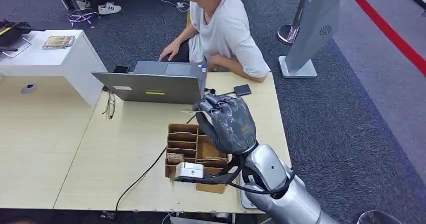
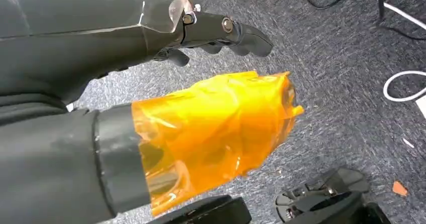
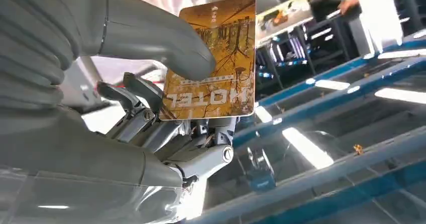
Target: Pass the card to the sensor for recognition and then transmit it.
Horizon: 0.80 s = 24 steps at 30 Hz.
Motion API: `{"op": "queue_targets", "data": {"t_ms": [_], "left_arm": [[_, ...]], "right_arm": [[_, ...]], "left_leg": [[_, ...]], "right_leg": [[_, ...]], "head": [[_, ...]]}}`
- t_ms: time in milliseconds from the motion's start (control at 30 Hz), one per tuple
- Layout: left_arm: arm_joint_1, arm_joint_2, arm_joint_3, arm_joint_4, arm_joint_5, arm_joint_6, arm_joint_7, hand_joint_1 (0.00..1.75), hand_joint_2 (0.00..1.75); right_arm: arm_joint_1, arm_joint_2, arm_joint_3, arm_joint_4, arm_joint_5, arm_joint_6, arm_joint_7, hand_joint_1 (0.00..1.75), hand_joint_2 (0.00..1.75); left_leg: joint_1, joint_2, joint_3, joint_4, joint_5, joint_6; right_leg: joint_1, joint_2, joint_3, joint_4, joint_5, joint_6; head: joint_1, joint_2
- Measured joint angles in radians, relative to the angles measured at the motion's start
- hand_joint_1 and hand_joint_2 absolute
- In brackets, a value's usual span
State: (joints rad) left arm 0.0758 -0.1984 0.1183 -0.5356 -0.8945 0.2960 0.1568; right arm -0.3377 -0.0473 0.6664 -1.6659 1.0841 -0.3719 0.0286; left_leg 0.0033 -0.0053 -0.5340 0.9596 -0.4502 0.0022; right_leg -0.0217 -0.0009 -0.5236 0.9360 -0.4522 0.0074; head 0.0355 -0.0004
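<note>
Grey carpet surrounds a pale wooden tabletop (image 1: 125, 148) carrying a laptop (image 1: 150, 86), a cardboard organiser (image 1: 186, 141) and a small black sensor (image 1: 242, 90). Right hand (image 1: 228, 123) is raised above the organiser; its thumb and fingers (image 3: 145, 91) pinch the hotel card (image 3: 221, 68) by one edge. Left hand (image 2: 221, 30) hangs over the floor, fingers loosely spread, holding nothing. Recommendation: bring the card's flat face squarely above the sensor, keep the pinch firm, and avoid the laptop's edge and the seated person (image 1: 226, 28).

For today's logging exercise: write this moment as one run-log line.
right hand: raised above table, thumb pinning orange hotel key card | left hand: hanging over carpet, holding nothing | brown cardboard slotted box: on table
</note>
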Motion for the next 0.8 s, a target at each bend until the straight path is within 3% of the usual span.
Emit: {"op": "queue_targets", "data": {"t_ms": [167, 333, 800], "left_arm": [[0.013, 0.000, 0.000, -0.014, 0.006, 0.003, -0.001, 0.00, 0.00], [0.016, 0.000, 0.000, -0.014, 0.011, 0.010, -0.013, 0.00, 0.00], [0.009, 0.008, -0.002, 0.003, 0.042, 0.047, -0.059, 0.00, 0.00]], "right_arm": [[0.030, -0.003, -0.030, -0.010, -0.190, 0.076, -0.050, 1.75, 1.75], [0.071, -0.007, -0.095, 0.001, -0.453, 0.204, -0.118, 1.75, 1.75], [0.165, -0.021, -0.227, 0.067, -0.833, 0.450, -0.186, 1.75, 1.75]], "left_leg": [[0.000, 0.000, 0.000, 0.000, 0.000, 0.000], [0.000, 0.000, 0.000, 0.000, 0.000, 0.000], [0.000, 0.000, 0.000, 0.000, 0.000, 0.000]], "right_leg": [[0.000, 0.000, 0.000, 0.000, 0.000, 0.000], [0.000, 0.000, 0.000, 0.000, 0.000, 0.000], [0.000, 0.000, -0.001, 0.000, 0.000, 0.000]], "head": [[0.000, 0.000], [0.000, 0.000], [0.000, 0.000]]}}
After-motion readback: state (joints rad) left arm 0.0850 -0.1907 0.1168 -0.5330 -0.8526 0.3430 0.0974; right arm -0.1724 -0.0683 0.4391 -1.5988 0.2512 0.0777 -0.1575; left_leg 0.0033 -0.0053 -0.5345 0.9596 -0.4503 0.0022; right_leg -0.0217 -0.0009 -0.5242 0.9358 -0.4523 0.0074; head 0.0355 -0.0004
